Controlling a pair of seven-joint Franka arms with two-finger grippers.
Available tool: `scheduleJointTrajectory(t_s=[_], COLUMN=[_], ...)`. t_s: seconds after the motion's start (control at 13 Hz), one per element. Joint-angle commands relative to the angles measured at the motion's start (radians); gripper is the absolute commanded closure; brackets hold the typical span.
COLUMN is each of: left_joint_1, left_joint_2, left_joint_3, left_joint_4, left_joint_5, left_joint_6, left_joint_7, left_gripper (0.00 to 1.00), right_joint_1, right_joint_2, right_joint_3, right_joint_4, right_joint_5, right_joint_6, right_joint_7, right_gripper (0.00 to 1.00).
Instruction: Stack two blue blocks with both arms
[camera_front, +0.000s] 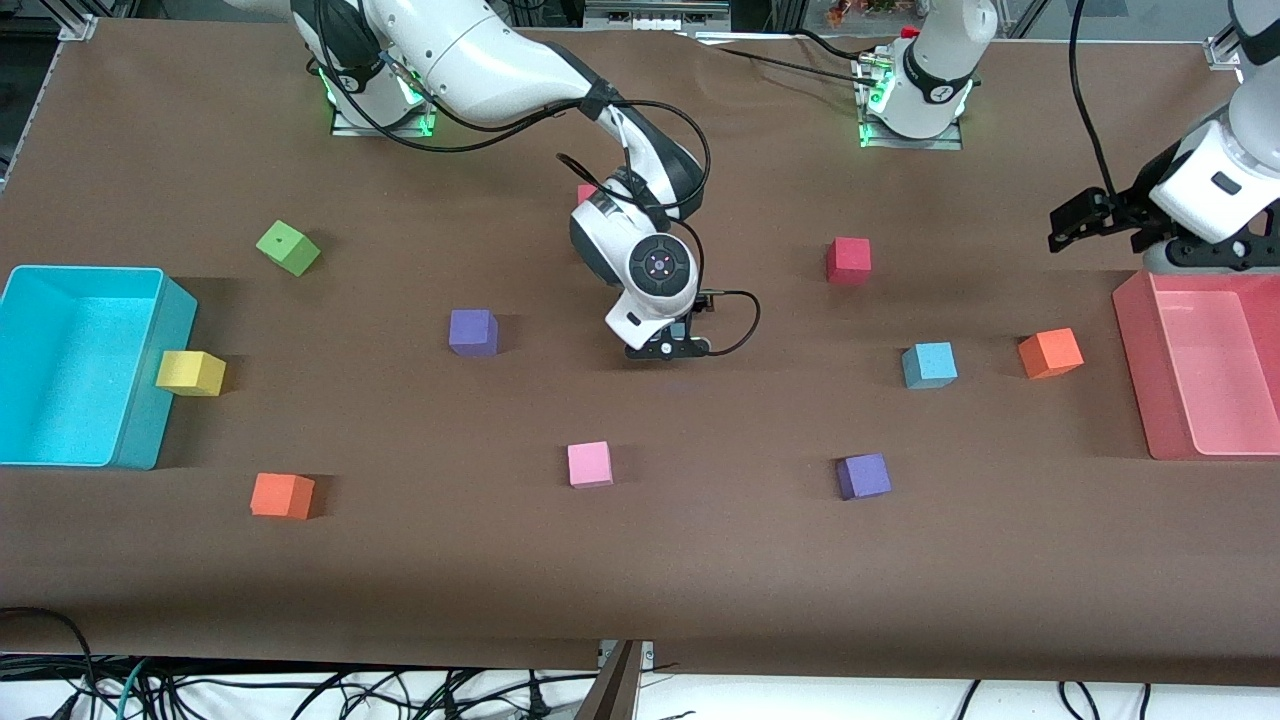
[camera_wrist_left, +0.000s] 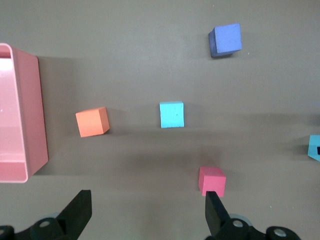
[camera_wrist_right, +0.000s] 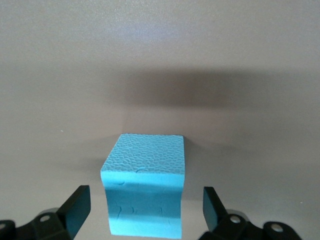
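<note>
One blue block (camera_wrist_right: 145, 195) rests on the brown table near its middle. My right gripper (camera_wrist_right: 145, 194) is open around it, with a gap between each finger and the block's sides. In the front view the right gripper (camera_front: 668, 346) is low over the table and its hand hides most of that block. The other blue block (camera_front: 929, 364) sits alone toward the left arm's end, between a red cube (camera_front: 848, 260) and an orange cube (camera_front: 1050, 353). My left gripper (camera_front: 1078, 222) hangs open and empty near the pink bin. The left wrist view shows this block (camera_wrist_left: 171, 114) far below the left gripper (camera_wrist_left: 148, 200).
A pink bin (camera_front: 1135, 360) stands at the left arm's end and a cyan bin (camera_front: 85, 271) at the right arm's end. Loose cubes lie around: two purple (camera_front: 473, 332) (camera_front: 864, 476), pink (camera_front: 590, 464), orange (camera_front: 281, 495), yellow (camera_front: 190, 373), green (camera_front: 287, 247).
</note>
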Motion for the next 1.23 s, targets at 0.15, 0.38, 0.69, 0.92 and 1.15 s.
scheduleJointTrajectory(t_s=[0.15, 0.38, 0.69, 0.92, 1.15], left_joint_1=[0.003, -0.003, -0.011, -0.025, -0.034], left_joint_2=[0.011, 0.039, 0.096, 0.093, 0.103], left_joint_3=[-0.003, -0.004, -0.004, -0.004, -0.006], left_joint_4=[-0.162, -0.207, -0.224, -0.223, -0.226], left_joint_5=[-0.01, -0.01, -0.01, -0.01, -0.01], left_joint_6=[0.244, 0.327, 0.396, 0.395, 0.386], left_joint_7=[0.025, 0.024, 0.024, 0.024, 0.022], left_gripper=[0.0, 0.0, 0.0, 0.0, 0.0], right_joint_1=[0.001, -0.007, -0.051, -0.082, -0.111], right_joint_2=[0.004, -0.04, -0.134, -0.172, -0.24], right_joint_3=[-0.005, -0.004, -0.012, -0.015, -0.016], right_joint_4=[0.039, 0.039, 0.033, 0.034, -0.118], right_joint_5=[0.004, 0.006, 0.007, 0.009, 0.019], right_joint_6=[-0.012, -0.029, -0.124, -0.133, -0.049], right_joint_7=[-0.001, -0.018, -0.183, -0.365, -0.62], right_gripper=[0.01, 0.01, 0.01, 0.01, 0.01])
